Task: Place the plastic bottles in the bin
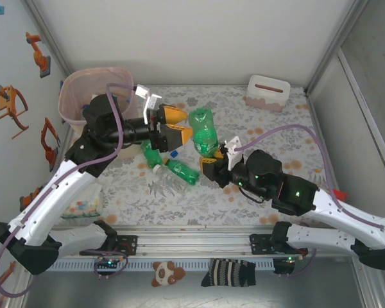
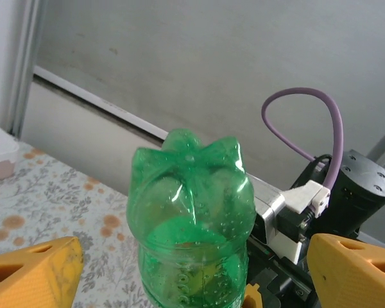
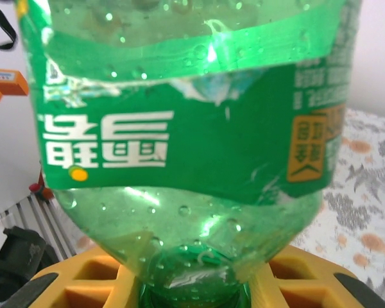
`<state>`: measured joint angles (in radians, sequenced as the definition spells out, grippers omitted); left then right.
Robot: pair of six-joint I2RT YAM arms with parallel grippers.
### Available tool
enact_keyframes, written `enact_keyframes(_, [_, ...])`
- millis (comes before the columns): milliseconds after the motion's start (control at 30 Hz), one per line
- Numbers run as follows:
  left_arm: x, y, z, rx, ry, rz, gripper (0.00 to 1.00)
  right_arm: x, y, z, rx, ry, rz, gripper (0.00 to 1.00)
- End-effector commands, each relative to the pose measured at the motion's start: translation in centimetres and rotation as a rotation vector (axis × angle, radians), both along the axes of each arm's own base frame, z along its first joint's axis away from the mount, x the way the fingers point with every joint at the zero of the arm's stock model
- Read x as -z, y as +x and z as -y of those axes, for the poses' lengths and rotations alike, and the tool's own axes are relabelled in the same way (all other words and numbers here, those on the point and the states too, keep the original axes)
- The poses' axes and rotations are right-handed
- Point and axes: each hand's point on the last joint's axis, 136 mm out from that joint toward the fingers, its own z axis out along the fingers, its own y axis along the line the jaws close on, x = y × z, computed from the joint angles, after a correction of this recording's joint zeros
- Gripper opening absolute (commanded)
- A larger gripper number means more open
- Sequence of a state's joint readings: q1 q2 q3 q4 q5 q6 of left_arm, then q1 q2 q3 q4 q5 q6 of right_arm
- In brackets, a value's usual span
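A large green plastic bottle (image 1: 204, 130) with a green label is held off the table, base toward the left arm. My right gripper (image 1: 213, 164) is shut on its neck; in the right wrist view the yellow fingers (image 3: 83, 282) clamp the neck of the bottle (image 3: 192, 128). My left gripper (image 1: 179, 125) stands open, its yellow fingers (image 2: 32, 273) well apart on either side of the bottle's base (image 2: 192, 205) without touching it. Two smaller green bottles (image 1: 181, 171) lie on the table below. The bin (image 1: 74, 86), with a pink liner, stands at the back left.
A white box with a slot (image 1: 268, 92) sits at the back right. A clear container of coloured bits (image 1: 83, 208) stands by the left arm's base. Enclosure walls ring the flowered tablecloth (image 1: 269, 122).
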<state>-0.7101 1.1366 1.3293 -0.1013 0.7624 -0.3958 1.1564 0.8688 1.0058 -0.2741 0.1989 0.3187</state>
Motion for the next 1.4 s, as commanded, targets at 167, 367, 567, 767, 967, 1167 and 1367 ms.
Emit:
enact_keyframes(167, [-1.4,-1.4,3.3,0.056,-0.041,0.082,0.88,-3.3,0.1,-0.5,-0.004,0.072,0.073,0.26])
enact_keyframes(367, [-0.5,-2.4,5.2,0.084,-0.024,0.077,0.8,-3.8,0.6,-0.1,0.032,0.089,0.092,0.26])
enact_keyframes(567, [-0.1,-2.7,5.3,0.075,-0.018,0.08,0.72,-4.4,0.7,0.7,0.052,0.107,0.105,0.26])
enact_keyframes(767, [-0.4,-3.0,5.1,0.078,-0.039,0.091,0.67,-4.4,0.6,1.0,0.057,0.111,0.107,0.26])
enact_keyframes(967, [-0.9,-3.5,5.0,0.093,-0.065,0.102,0.69,-4.7,0.7,1.1,0.065,0.118,0.111,0.26])
enact_keyframes(1167, [-1.0,-3.7,4.9,0.099,-0.072,0.109,0.7,-4.5,0.7,1.1,0.068,0.114,0.108,0.26])
enact_keyframes(1367, [-0.9,-3.6,5.0,0.1,-0.071,0.108,0.62,-4.6,0.8,1.1,0.067,0.112,0.109,0.26])
